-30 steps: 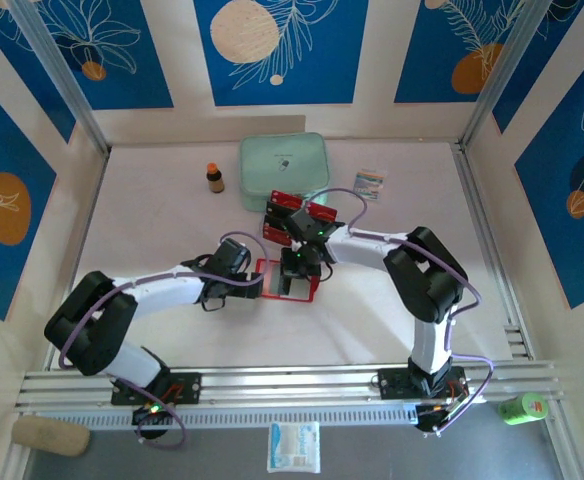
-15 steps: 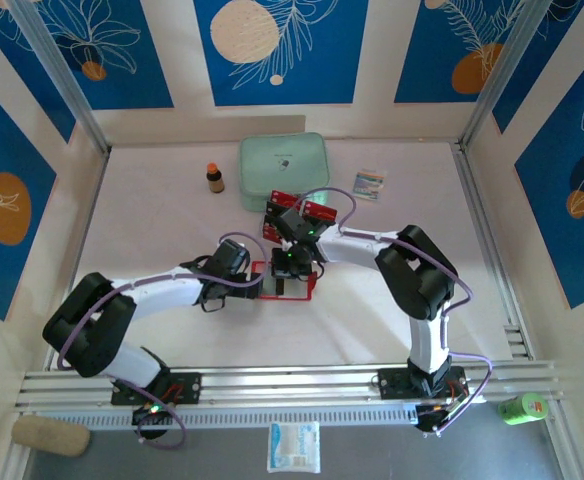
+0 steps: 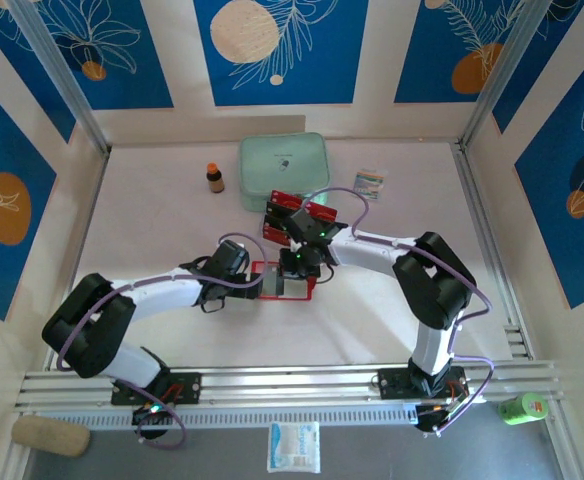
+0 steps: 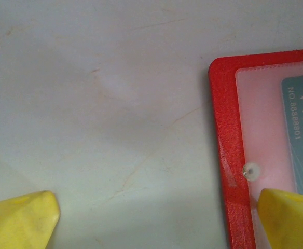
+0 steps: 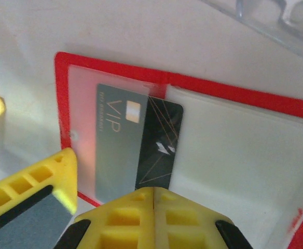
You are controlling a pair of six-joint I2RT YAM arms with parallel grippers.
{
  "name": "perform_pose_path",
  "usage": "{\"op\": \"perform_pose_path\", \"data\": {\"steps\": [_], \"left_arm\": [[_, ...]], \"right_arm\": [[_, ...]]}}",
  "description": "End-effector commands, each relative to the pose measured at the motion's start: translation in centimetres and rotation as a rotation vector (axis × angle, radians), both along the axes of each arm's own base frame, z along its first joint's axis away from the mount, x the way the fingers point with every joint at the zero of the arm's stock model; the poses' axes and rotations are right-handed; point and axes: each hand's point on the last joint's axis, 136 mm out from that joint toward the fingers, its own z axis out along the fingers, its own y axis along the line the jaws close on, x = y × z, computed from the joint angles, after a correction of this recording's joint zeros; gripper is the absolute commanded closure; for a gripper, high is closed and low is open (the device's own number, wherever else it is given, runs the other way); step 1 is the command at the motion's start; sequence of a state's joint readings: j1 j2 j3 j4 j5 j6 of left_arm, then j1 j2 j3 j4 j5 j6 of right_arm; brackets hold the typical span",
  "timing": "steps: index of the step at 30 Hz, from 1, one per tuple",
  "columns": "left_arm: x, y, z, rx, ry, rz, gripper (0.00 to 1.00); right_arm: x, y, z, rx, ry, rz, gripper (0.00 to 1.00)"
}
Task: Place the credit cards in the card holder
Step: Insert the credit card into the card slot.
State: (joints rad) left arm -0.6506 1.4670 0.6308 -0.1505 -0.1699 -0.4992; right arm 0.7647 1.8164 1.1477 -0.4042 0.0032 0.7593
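A mint-green case point(image 3: 283, 170) lies at the middle of the bench's point(image 3: 162, 215) far edge. A small brown bottle with an orange cap point(image 3: 215, 179) stands just to its left, and a pale striped packet point(image 3: 369, 184) lies flat to its right. Beyond the near edge are a white pouch point(image 3: 294, 446) at the middle, a green can point(image 3: 523, 408) by the right corner and a beige lump point(image 3: 50, 436) by the left.

— How is the left arm point(image 3: 157, 290) looking?
— It's wearing white shells, black joints, purple cables point(image 3: 344, 191) looping. The right arm point(image 3: 372, 248) is matching.
— Fingers point(image 5: 141, 199)?
— They're showing yellow, ribbed.
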Motion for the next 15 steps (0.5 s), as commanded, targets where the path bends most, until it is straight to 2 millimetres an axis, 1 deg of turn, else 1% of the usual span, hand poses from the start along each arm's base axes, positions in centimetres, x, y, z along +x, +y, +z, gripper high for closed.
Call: {"op": "perform_pose_path", "data": {"steps": [1, 9, 15], "left_arm": [[-1.6, 1.1, -1.7, 0.018, 0.076, 0.021, 0.0], [-1.7, 1.2, -1.8, 0.018, 0.078, 0.02, 0.0], [-1.7, 1.1, -1.8, 0.016, 0.079, 0.019, 0.0]], "right_arm": [[-0.6, 0.1, -1.2, -0.013, 0.028, 0.005, 1.0], [-1.0, 0.7, -2.5, -0.038, 0.059, 0.028, 1.0], [-1.3, 1.5, -2.7, -0.038, 0.065, 0.046, 1.0]]}}
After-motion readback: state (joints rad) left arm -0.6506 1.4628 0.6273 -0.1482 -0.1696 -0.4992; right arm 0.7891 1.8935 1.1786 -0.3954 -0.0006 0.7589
